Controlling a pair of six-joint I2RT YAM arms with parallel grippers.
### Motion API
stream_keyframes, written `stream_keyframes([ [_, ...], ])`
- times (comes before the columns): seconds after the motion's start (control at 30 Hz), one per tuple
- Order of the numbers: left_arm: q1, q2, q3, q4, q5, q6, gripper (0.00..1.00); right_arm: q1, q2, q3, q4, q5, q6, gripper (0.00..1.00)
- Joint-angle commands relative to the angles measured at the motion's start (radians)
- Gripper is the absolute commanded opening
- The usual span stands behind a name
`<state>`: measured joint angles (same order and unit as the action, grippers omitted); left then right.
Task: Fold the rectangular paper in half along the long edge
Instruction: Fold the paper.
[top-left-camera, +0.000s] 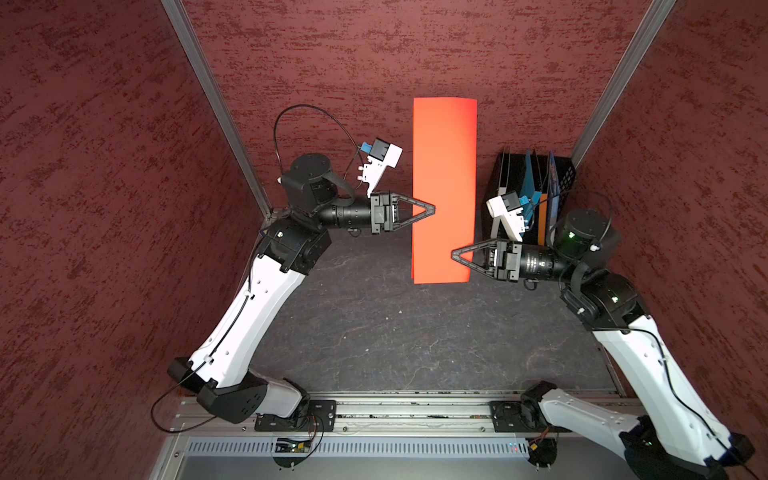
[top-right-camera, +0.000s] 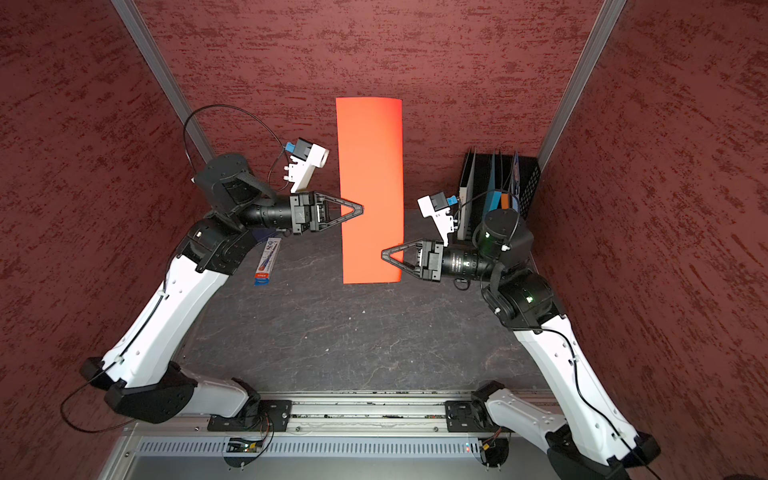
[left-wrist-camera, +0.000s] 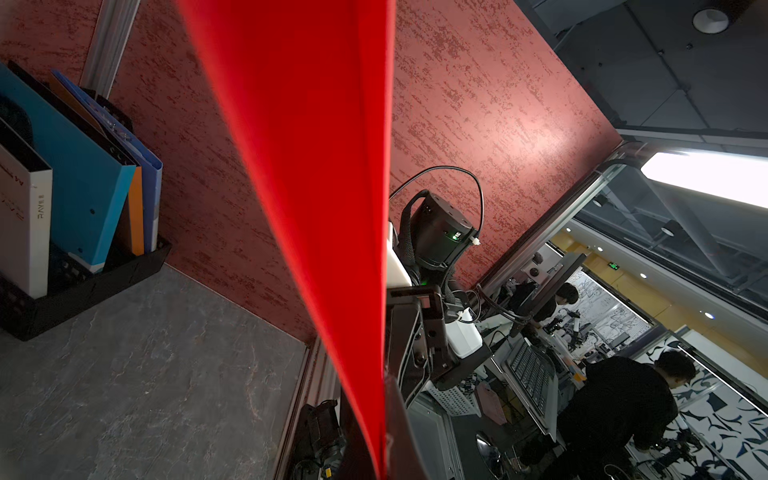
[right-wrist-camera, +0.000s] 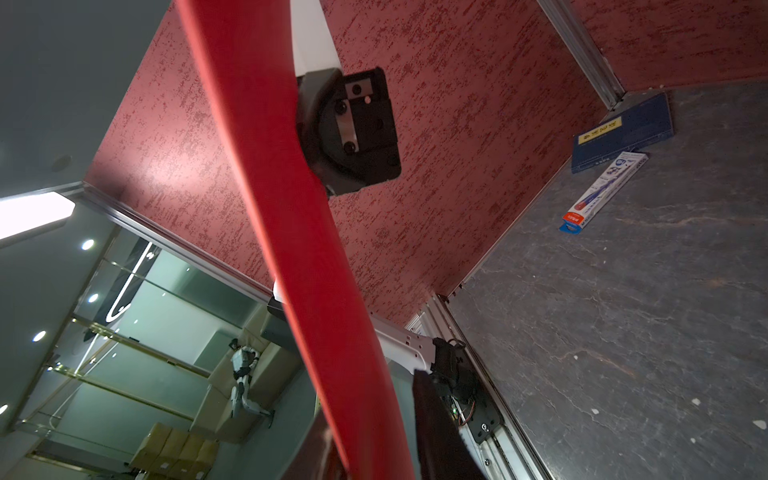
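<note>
The thin, smooth, bright red-orange rectangular paper (top-left-camera: 444, 166) hung at upper centre in both top views, its long edges upright in frame. The left hand (top-left-camera: 432, 210) was clamped on its left edge. The right hand (top-left-camera: 454, 252) met its right edge lower down, its jaws part open. The veined dark grey bench (top-left-camera: 374, 332) spread open below, and a black mesh file rack (top-left-camera: 567, 174) stood at right.
</note>
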<state>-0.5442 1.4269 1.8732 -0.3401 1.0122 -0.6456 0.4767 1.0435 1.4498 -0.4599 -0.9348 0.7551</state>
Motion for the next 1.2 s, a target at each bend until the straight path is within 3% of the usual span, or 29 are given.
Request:
stream_keyframes([
  [0.0, 0.004, 0.02, 0.032, 0.035, 0.001, 0.005, 0.0, 0.007, -0.029, -0.021, 0.036, -0.019, 0.018, 0.26],
  [0.17, 0.005, 0.034, 0.039, 0.07, 0.009, -0.022, 0.0, 0.007, -0.043, -0.048, 0.115, -0.033, 0.063, 0.21],
  [0.27, 0.005, 0.039, 0.043, 0.069, 0.009, -0.024, 0.0, 0.007, -0.052, -0.061, 0.148, -0.04, 0.084, 0.12],
  [0.33, 0.002, 0.041, 0.045, 0.072, 0.011, -0.027, 0.0, 0.007, -0.055, -0.064, 0.158, -0.044, 0.088, 0.0],
  [0.37, 0.003, 0.043, 0.046, 0.075, 0.011, -0.028, 0.0, 0.007, -0.057, -0.069, 0.163, -0.044, 0.093, 0.0],
  [0.57, 0.001, 0.049, 0.059, 0.073, 0.012, -0.032, 0.0, 0.007, -0.065, -0.062, 0.116, -0.048, 0.064, 0.0],
  [0.7, 0.002, 0.052, 0.07, 0.072, 0.012, -0.031, 0.0, 0.006, -0.069, -0.064, 0.107, -0.041, 0.062, 0.28],
  [0.73, 0.002, 0.053, 0.071, 0.077, 0.013, -0.037, 0.0, 0.007, -0.071, -0.071, 0.116, -0.04, 0.065, 0.3],
  [0.77, 0.001, 0.053, 0.071, 0.084, 0.015, -0.041, 0.0, 0.007, -0.071, -0.08, 0.131, -0.04, 0.072, 0.29],
  [0.9, 0.001, 0.053, 0.065, 0.105, 0.023, -0.059, 0.0, 0.006, -0.075, -0.115, 0.214, -0.036, 0.111, 0.0],
  [1.1, -0.002, 0.04, 0.045, 0.111, 0.025, -0.061, 0.0, 0.006, -0.072, -0.09, 0.17, -0.013, 0.049, 0.0],
  [1.17, -0.001, 0.035, 0.043, 0.111, 0.025, -0.062, 0.0, 0.006, -0.065, -0.071, 0.118, -0.004, 0.013, 0.21],
])
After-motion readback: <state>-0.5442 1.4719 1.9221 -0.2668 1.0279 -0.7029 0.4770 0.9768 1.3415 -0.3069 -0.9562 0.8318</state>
